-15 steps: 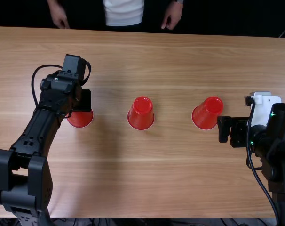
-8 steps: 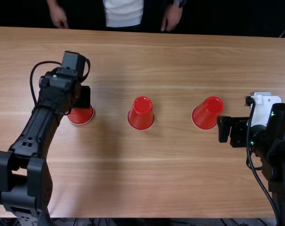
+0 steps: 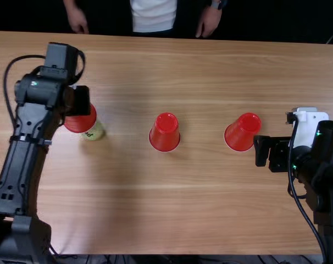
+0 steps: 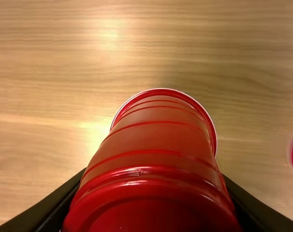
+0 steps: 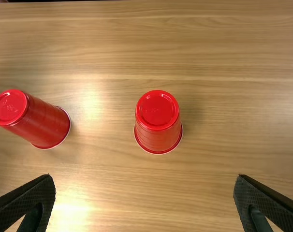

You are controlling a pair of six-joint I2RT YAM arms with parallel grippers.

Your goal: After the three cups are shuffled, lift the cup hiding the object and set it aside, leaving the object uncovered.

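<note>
At far left, the left gripper [image 3: 77, 110] clasps a red cup [image 3: 82, 122]; the right gripper [image 5: 142, 188] gapes wide.

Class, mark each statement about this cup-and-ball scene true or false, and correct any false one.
1. The left gripper holds the left cup. True.
2. The ball is hidden under a cup. False: it lies uncovered beside the left cup.
3. Two cups stand upside down on the table. True: the middle cup and the right cup.
4. The right gripper is shut on the right cup. False: it is open and empty, beside that cup.
</note>
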